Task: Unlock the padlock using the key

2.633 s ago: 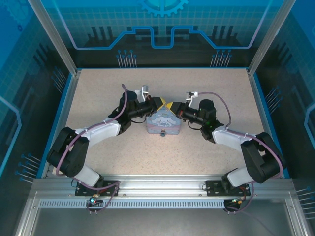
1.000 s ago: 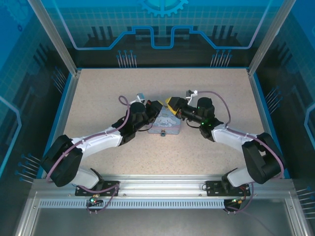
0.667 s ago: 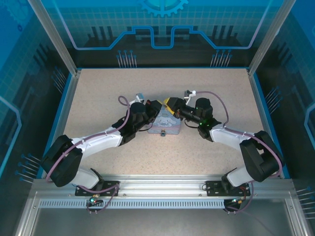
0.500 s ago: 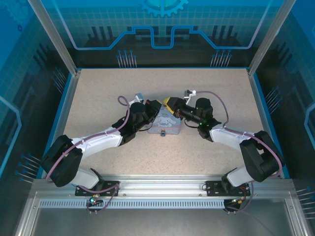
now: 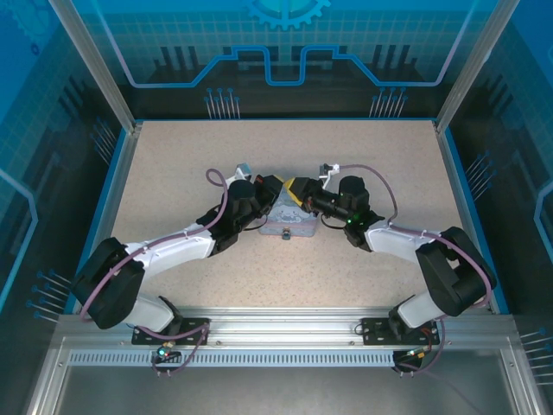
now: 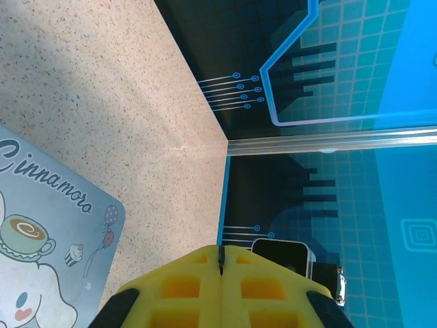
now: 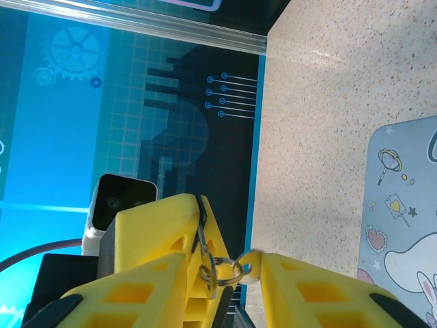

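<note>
The left fingers (image 5: 274, 194) are hovering at the far left corner of the cartoon tin (image 5: 289, 221), which is lying near the middle of the table (image 5: 173, 164). In the left wrist view, these yellow fingers (image 6: 205, 273) are pressing flat against each other with just a thin seam between them and the key's thin dark end held in it. The tin's pale blue printed lid (image 6: 48, 253) is lying below and to one side of them.

The right fingers (image 5: 299, 188) are reaching in from the other side, over the tin's far right corner, and are nearly meeting the left ones above its back edge. In the right wrist view, the right fingers (image 7: 157, 273) are standing a little apart. A small metal ring (image 7: 215, 272) is sitting in the gap between them. The key (image 7: 199, 229), a thin dark sliver, is held between the left fingers, with that ring hanging from it. A small brass-coloured loop (image 7: 249, 262) on the ring is touching one of the right fingers. The right fingers are not yet clamping the ring and key. A corner of the tin's lid (image 7: 403, 205) is showing beneath.

The padlock (image 5: 286, 234), a tiny dark speck from above, is sitting at the middle of the tin's near edge, on the side away from both sets of fingers.
</note>
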`<state>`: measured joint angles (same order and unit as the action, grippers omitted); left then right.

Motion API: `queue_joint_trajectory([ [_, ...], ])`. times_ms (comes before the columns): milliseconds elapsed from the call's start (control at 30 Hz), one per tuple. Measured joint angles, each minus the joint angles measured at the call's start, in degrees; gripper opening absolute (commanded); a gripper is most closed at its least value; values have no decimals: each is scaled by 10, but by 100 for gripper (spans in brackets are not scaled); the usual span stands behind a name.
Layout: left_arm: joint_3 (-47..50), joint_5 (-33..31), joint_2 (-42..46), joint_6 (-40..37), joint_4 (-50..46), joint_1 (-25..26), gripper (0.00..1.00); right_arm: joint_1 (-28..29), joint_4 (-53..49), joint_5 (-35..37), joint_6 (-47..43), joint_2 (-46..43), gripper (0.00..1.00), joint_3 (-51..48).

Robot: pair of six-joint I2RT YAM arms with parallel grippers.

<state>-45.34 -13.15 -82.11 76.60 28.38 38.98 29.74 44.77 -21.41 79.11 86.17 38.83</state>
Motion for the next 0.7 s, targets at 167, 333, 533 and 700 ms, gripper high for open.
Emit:
queue_joint_trajectory([
  [167, -6, -2, 0, 0, -2, 0, 0, 0, 3, 0, 0, 0, 30, 0],
  [333, -6, -2, 0, 0, -3, 2, 0, 0, 3, 0, 1, 0, 34, 0],
  [533, -6, -6, 1, 0, -5, 3, 0, -3, 3, 0, 2, 0, 34, 0],
  [700, -6, -6, 3, 0, -12, 3, 0, -9, 3, 0, 2, 0, 34, 0],
])
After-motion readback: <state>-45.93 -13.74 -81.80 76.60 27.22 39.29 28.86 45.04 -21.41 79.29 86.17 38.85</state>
